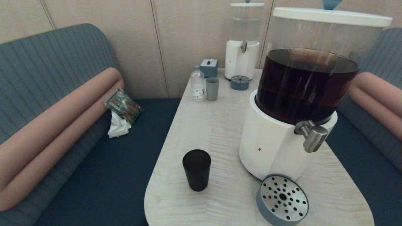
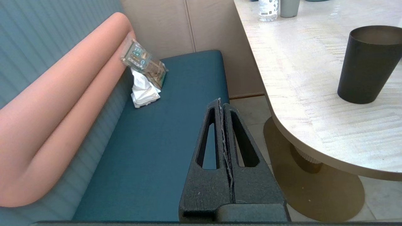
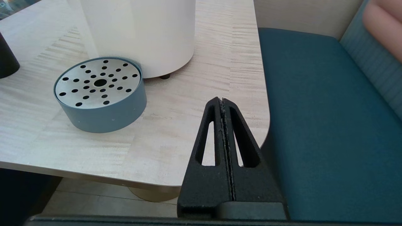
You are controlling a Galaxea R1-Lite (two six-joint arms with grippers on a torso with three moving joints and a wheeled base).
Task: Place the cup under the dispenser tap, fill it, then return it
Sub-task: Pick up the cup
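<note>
Presently cup (image 1: 196, 169) upright on worktop (image 1: 220, 125), left of dispenser tap (image 1: 312, 135). My left end effector (image 2: 221, 103) nearer, pinched closed, empty, off worktop edge; cup ahead-right. Right end effector (image 3: 221, 102) closed, parked.

Pale wood-grain table (image 1: 220, 125) with rounded corners. On it: matte black tapered cup (image 1: 197, 169) upright near the front edge, large white-based dispenser (image 1: 270, 147) of dark liquid, round grey perforated drip tray (image 1: 282, 199) touching its base. Far end: clear bottle (image 1: 198, 84), grey-green tumbler (image 1: 212, 89), slimmer clear-liquid dispenser (image 1: 242, 59), second drip tray (image 1: 240, 82), grey box (image 1: 209, 67).
</note>
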